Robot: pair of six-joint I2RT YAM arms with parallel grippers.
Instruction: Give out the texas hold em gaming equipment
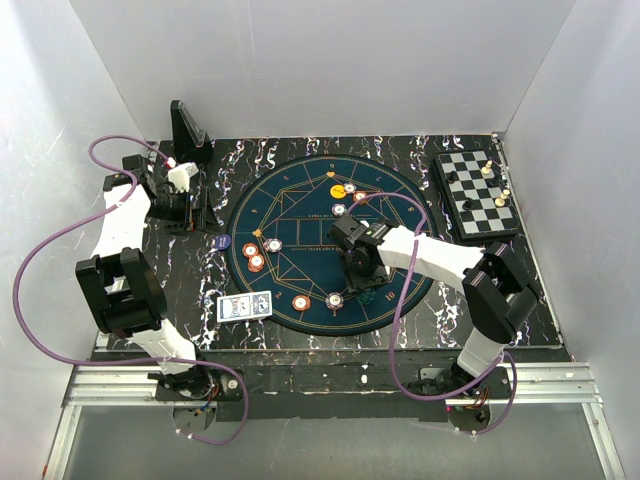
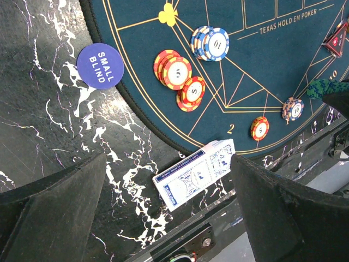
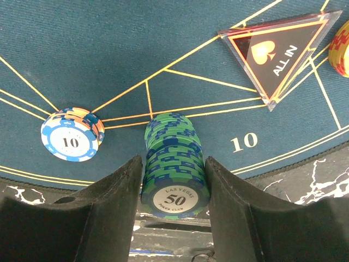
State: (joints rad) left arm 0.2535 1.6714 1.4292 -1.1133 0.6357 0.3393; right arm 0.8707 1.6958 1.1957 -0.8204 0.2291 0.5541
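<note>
A black marble-patterned counter [image 1: 250,160] carries a large round dark-blue mat [image 1: 300,200] with gold lines at its middle. A black-and-white chessboard [image 1: 477,192] with small pieces sits at the far right corner. A black stand [image 1: 186,130] rises at the far left.

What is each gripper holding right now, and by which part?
The right gripper clamps a stack of green 50 chips by its opposite sides. The left gripper is open and holds nothing.

White arms [image 1: 125,225], black joints [image 1: 120,290], purple cables [image 1: 17,290]
</note>
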